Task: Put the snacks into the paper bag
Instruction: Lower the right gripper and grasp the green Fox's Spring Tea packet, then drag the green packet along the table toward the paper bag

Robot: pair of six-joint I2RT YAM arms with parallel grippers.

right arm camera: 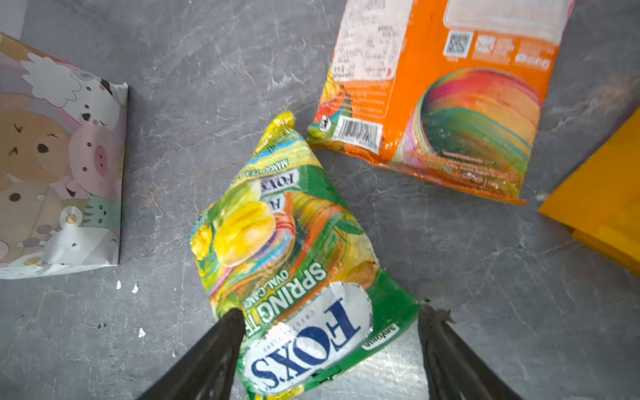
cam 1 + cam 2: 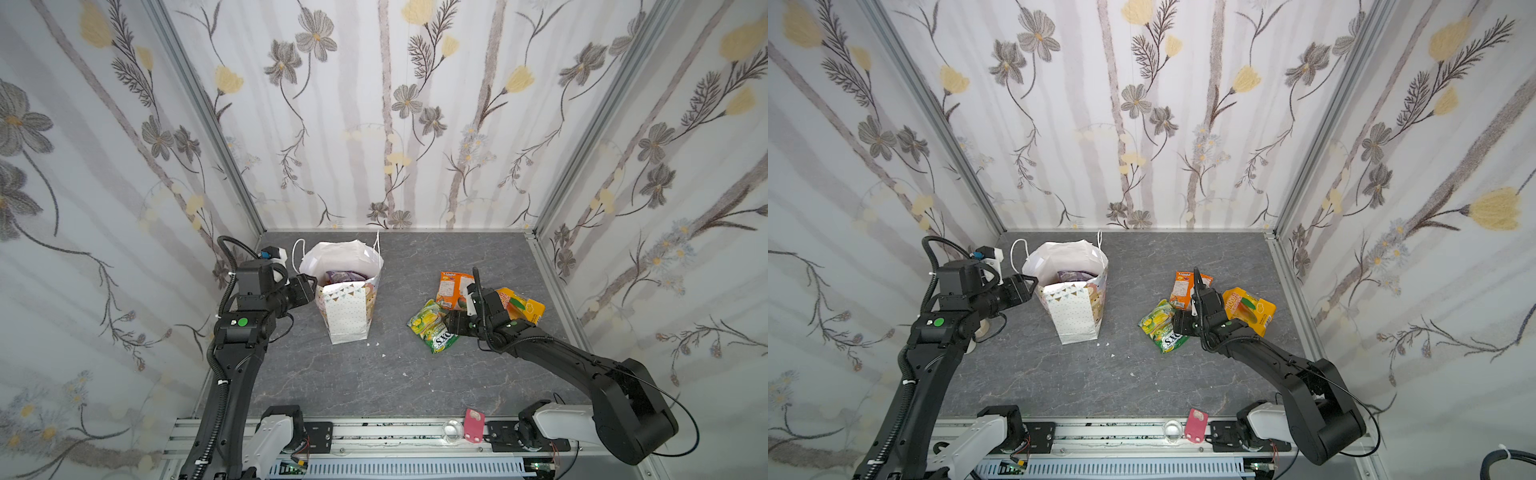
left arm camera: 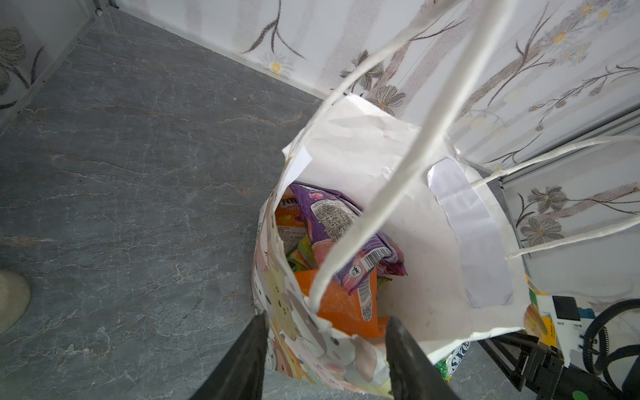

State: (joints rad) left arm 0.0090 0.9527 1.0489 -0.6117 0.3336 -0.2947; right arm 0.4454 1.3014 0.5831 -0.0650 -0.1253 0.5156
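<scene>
Toward the right edge of the grey stone-look desk point(image 2: 332, 382), the right claw point(image 1: 330, 311) hangs spread over one end of a glossy green-yellow FOX'S plastic packet point(image 1: 294, 242) lying flat. Best to lower until both fingers bracket that end, then close firmly, sparing the flat orange plastic packet point(image 1: 450, 104) just beside it. Nearer the back-left corner, the left claw point(image 3: 325, 318) straddles the rim of the tall white paper bag point(image 2: 349, 316); whether it pinches, I cannot tell.
</scene>
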